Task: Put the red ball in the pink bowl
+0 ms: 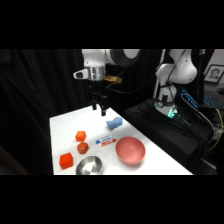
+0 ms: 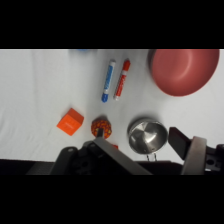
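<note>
The small red ball (image 1: 83, 147) rests on the white table between two orange cubes, left of the markers. At the near right of the table stands the wide pink bowl (image 1: 130, 150), with nothing in it. My gripper (image 1: 99, 108) hangs open high above the table's far end, well apart from both. In the wrist view the red ball (image 2: 101, 126) lies low in the middle, just past my left fingertip (image 2: 100, 134). The pink bowl (image 2: 182, 70) is at the top right. My gripper (image 2: 136, 135) holds nothing.
A shiny metal bowl (image 1: 90, 165) sits at the near edge, close to the ball. Orange cubes (image 1: 80, 135) (image 1: 66, 160) flank the ball. A blue marker (image 2: 108, 80) and a red marker (image 2: 121, 79) lie side by side mid-table. A small blue object (image 1: 114, 123) lies farther back.
</note>
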Available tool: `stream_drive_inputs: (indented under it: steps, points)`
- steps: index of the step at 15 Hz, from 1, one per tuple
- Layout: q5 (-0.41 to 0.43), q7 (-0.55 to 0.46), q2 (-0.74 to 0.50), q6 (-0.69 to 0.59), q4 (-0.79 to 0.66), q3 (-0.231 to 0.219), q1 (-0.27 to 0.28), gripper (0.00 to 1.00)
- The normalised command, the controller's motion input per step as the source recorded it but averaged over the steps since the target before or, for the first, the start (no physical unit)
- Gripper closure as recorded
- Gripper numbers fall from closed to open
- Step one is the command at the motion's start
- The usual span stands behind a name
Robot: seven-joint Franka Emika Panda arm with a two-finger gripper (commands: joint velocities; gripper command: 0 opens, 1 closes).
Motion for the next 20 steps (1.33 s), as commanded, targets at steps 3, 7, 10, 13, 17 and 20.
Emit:
stream_drive_inputs:
  steps: [3,7,10,13,17,20]
  points:
    - [-0.001,0.01,0.03,-0.01,0.04,0.030,-0.023,0.00]
    - [-0.051,0.10,0.16,-0.01,0.22,0.037,-0.008,0.00]
    - [-0.126,0.19,0.33,0.00,0.41,0.021,-0.005,0.00]
    - [-0.145,0.22,0.44,-0.04,0.55,0.004,-0.011,0.00]
    - [-0.148,0.23,0.43,-0.11,0.62,-0.006,-0.002,0.00]
    - [-0.134,0.20,0.41,-0.15,0.61,-0.023,0.000,0.00]
